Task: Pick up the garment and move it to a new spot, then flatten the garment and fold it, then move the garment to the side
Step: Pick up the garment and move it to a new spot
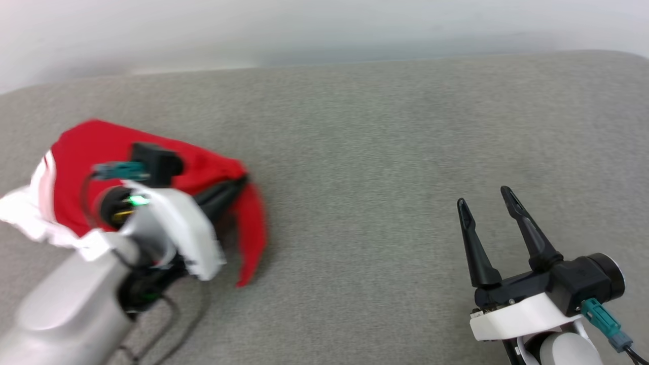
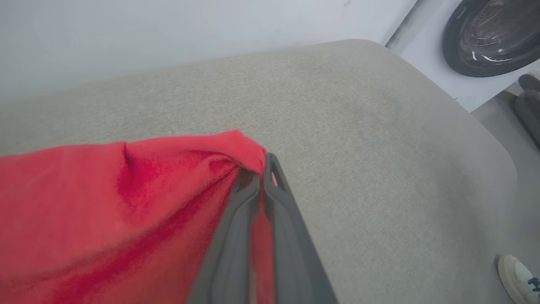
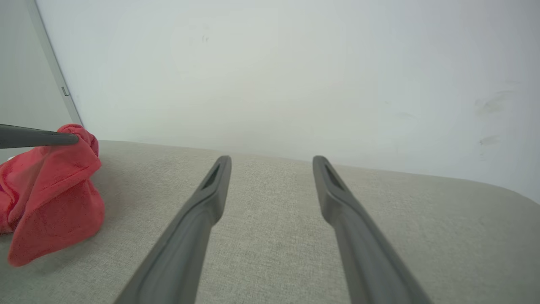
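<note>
While its 2 long dark fingers [image 2: 236, 219] sit pressed together, the left gripper [image 2: 263, 169] is clenched on a fold of the bright red jersey garment [image 2: 105, 202]; red cloth shows in the slit between the fingers. Gripped peak sits higher than the rest of the garment [image 3: 50, 190], bulk slumped on the flat grey woven-fabric surface [image 3: 274, 253] below it. Head view: left gripper [image 1: 242, 181] at the garment's right edge, garment [image 1: 91, 147] bunched, white sleeve [image 1: 30, 215] with red-white striped trim at its left end, 1 red flap trailing down from the fingertips. Left arm is blurred there. Right gripper [image 1: 481, 196] well right of the garment, released, 2 fingers spread wide, nothing between them, bare grey surface under them. Behind the garment: plain white wall [image 3: 274, 63]. Far right of the garment, past the surface's rounded corner: round dark glass washer door [image 2: 489, 33] and 1 white shoe [image 2: 517, 278] on the floor.
</note>
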Controlling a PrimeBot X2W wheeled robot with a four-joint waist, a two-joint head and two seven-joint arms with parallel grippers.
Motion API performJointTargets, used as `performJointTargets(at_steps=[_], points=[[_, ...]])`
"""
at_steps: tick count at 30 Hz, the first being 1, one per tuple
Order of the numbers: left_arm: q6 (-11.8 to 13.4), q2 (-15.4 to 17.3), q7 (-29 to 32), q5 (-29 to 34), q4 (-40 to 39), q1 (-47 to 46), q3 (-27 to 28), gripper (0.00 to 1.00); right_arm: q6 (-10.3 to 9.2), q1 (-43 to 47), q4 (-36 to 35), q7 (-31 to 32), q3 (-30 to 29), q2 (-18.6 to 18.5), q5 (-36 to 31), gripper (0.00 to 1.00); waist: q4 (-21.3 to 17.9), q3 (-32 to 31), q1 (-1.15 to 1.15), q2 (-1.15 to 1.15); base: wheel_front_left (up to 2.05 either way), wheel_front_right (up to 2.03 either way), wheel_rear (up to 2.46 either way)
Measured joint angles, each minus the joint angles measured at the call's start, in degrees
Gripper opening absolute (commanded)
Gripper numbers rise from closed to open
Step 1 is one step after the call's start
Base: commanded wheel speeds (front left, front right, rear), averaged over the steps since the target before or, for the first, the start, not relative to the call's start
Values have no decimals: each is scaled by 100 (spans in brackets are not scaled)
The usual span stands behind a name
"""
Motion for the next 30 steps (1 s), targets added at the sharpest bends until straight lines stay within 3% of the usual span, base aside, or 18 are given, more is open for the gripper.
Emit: performJointTargets(at_steps=[6, 12, 19, 25, 26, 27, 30], points=[[153, -770, -48, 219, -167, -425, -214, 0, 0, -3, -34, 0, 4, 0, 65, 100, -328, -23, 0, 0, 0, 0, 0], [147, -1604, 25, 471, 42, -862, -631, 0, 0, -13, -67, 0, -55, 0, 109, 100, -640, 143, 0, 0, 0, 0, 0], [-2, -2516, -47, 717, 570, -1183, -1166, 0, 0, -126, -77, 0, -695, 3, 378, 100, -992, 344, 1, 0, 0, 0, 0], [-88, -2971, -252, 917, 1100, -1265, -1657, 2, 0, -225, -21, -1, -1023, 4, 556, 100, -1150, 385, 1, 0, 0, 0, 0], [-97, -2995, -305, 956, 1188, -1263, -1711, 41, 0, -227, -21, 0, -1022, 4, 569, 100, -1154, 371, 1, 0, 0, 0, 0], [-102, -3018, -313, 950, 1292, -1255, -1764, 100, 0, -225, -19, 0, -1016, 4, 577, 100, -1150, 352, 0, 0, 0, 0, 0], [-124, -3036, -442, 951, 1511, -1174, -1945, 100, 0, -216, 4, 0, -950, 2, 582, 100, -1099, 273, 1, 0, 0, 0, 0]])
